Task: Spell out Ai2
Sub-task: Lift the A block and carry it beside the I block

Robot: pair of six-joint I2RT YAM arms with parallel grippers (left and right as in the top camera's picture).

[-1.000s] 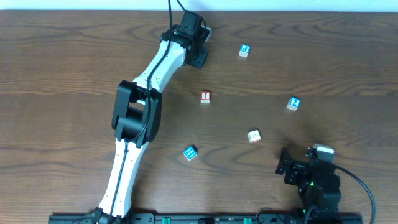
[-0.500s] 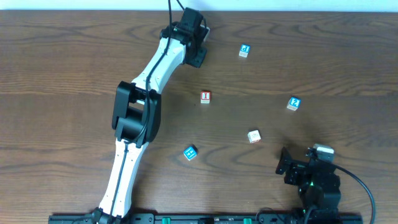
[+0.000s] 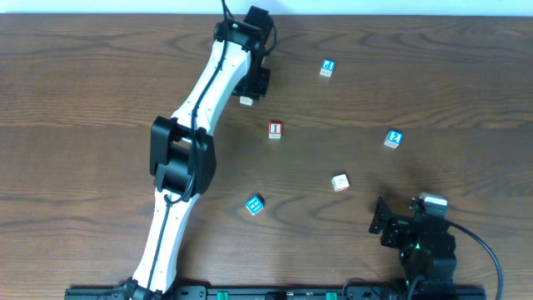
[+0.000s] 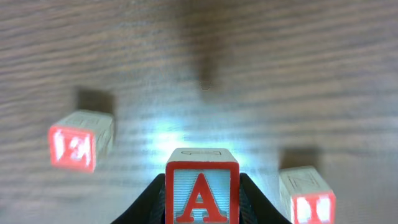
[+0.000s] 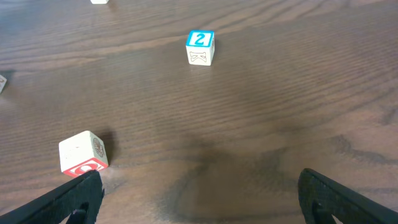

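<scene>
Overhead, dark wooden table [image 3: 83, 92], pale wall [image 3: 375, 5] behind, blocks [image 3: 276, 129] scattered apart

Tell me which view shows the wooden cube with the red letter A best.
Left wrist: the wooden cube with the red letter A sits close up between the jaws, its letter legible. Overhead shows the cube only as a pale speck. Right wrist does not show it.

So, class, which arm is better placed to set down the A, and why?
Left. The left gripper is shut on the A block; the right gripper is open and empty, the 2 block ahead of it.
</scene>
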